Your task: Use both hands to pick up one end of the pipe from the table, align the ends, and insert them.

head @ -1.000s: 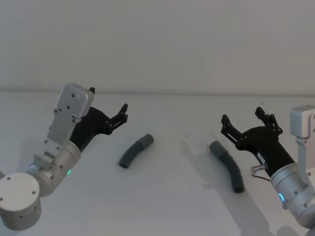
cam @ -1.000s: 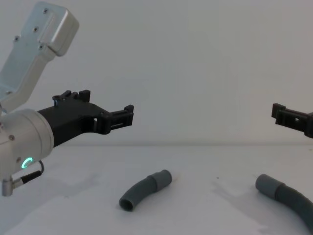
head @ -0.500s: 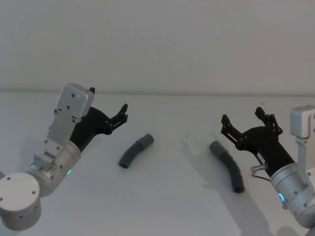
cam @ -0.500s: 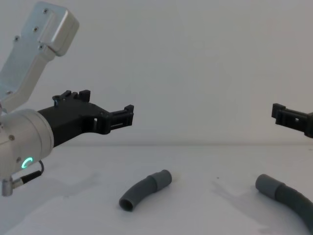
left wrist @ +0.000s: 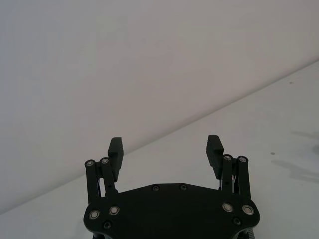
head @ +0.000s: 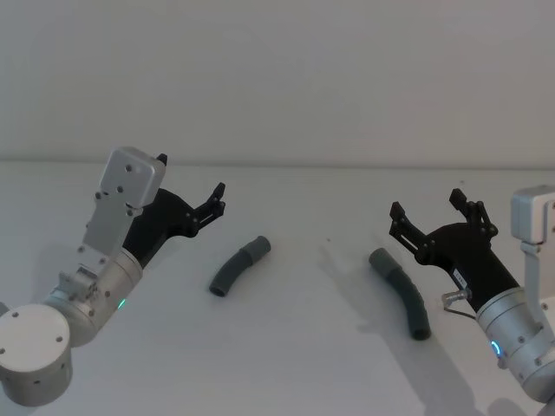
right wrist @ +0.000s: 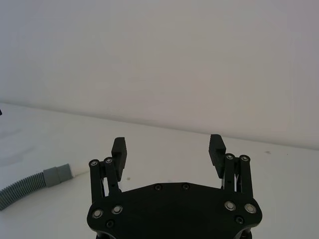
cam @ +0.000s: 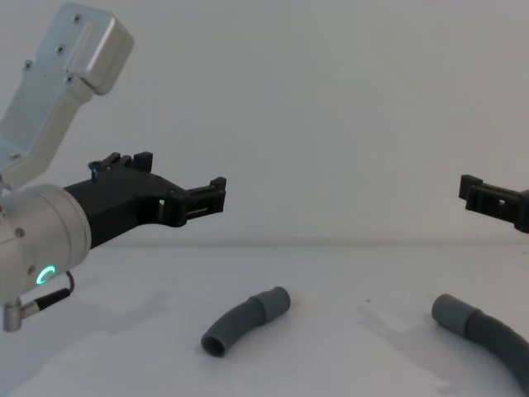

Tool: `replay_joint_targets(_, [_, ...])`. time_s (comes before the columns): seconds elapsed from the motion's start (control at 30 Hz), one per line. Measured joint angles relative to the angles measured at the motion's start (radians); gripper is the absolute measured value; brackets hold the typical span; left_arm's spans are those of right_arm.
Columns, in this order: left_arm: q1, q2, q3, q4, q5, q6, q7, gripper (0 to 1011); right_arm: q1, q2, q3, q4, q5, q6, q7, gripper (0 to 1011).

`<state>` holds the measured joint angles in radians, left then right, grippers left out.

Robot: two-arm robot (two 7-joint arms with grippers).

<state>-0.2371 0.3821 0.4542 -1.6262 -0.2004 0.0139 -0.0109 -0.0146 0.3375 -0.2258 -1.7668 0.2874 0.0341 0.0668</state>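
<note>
Plainly, the short hose piece (head: 238,265) and the longer hose piece (head: 401,291) lie flat on the white table (head: 303,364), well apart, one left and one right. The left pincer (head: 192,172) and right pincer (head: 427,204) hover just outside them, each spread wide and empty. Gripped mid-length, the bendy hose could sag or roll, spoiling the alignment.

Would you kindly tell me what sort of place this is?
Likely a robotics test bench: a plain white table, a blank wall behind, and a short hose piece and a longer hose piece laid out.
</note>
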Motion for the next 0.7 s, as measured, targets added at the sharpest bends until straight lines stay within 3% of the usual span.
replay_joint_targets(0.7, [0.0,0.0,0.0,0.0,0.0,0.0,0.0,1001,0.0,0.0,0.0,0.0,0.0,0.0,0.0,999])
